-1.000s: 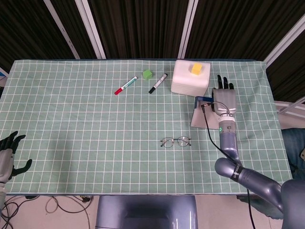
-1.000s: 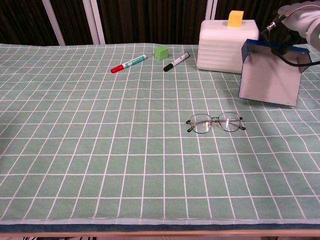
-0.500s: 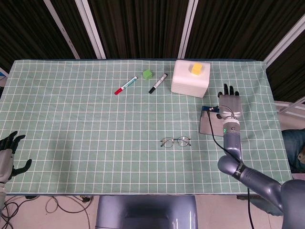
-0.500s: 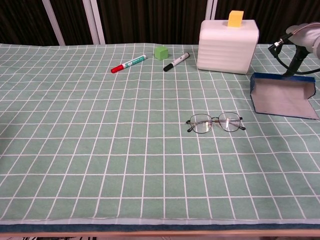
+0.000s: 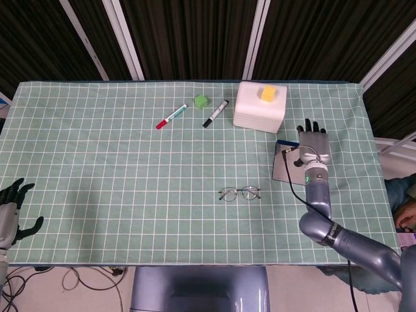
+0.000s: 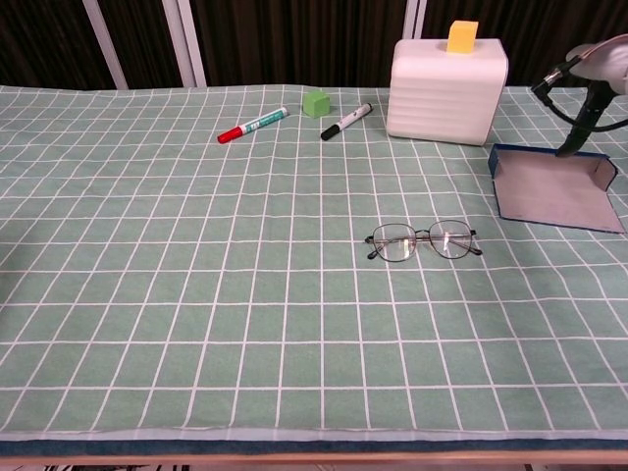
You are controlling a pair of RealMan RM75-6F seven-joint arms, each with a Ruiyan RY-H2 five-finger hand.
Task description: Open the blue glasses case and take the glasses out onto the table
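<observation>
The blue glasses case (image 5: pixel 283 165) lies open and flat on the right side of the table, its grey lining (image 6: pixel 549 186) facing up. The thin-framed glasses (image 5: pixel 240 192) rest on the green checked cloth to the left of the case, folded (image 6: pixel 422 240). My right hand (image 5: pixel 313 145) hovers over the case's right edge with fingers stretched out and apart, holding nothing. In the chest view its thumb, part of the hand and the cable show above the case. My left hand (image 5: pixel 10 209) hangs off the table's near left corner, fingers spread and empty.
A white box (image 5: pixel 260 110) with a yellow block (image 5: pixel 268 93) on top stands just behind the case. Further left at the back lie a black marker (image 5: pixel 215 113), a green cube (image 5: pixel 201 101) and a red marker (image 5: pixel 171 116).
The case, held tilted up a second ago, now lies flat on the table. My right hand has let go of it and drawn slightly right. The left hand has not moved.
</observation>
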